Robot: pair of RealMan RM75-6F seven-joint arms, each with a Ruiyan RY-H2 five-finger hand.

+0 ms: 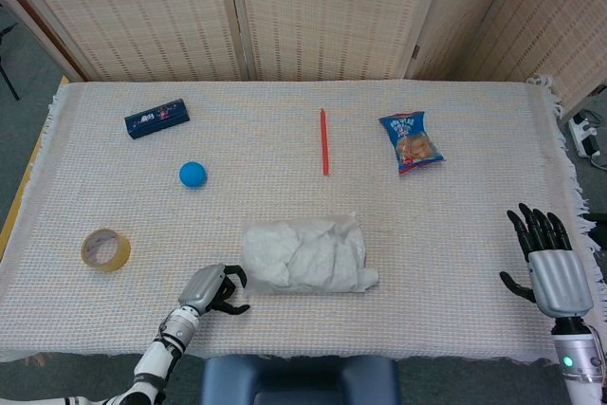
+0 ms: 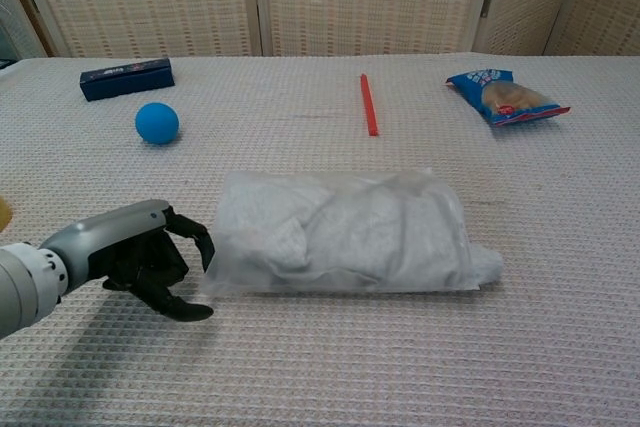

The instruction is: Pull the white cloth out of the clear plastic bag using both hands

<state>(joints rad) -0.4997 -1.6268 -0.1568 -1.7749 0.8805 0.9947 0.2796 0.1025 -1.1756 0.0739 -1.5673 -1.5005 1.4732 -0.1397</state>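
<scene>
Now left hand (image 2: 140, 262) fingertips at clear plastic bag (image 2: 340, 232) left edge.

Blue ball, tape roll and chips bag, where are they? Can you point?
blue ball (image 1: 193, 174), head view, middle of the ball.
tape roll (image 1: 105, 249), head view, on the ring's near side.
chips bag (image 2: 508, 97), chest view, middle of the packet.

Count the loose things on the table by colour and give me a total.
Blue: 3, box, ball, snack packet
Red: 1, stick
Yellowish: 1, tape roll
White in clear plastic: 1, bagged cloth
Total: 6
</scene>
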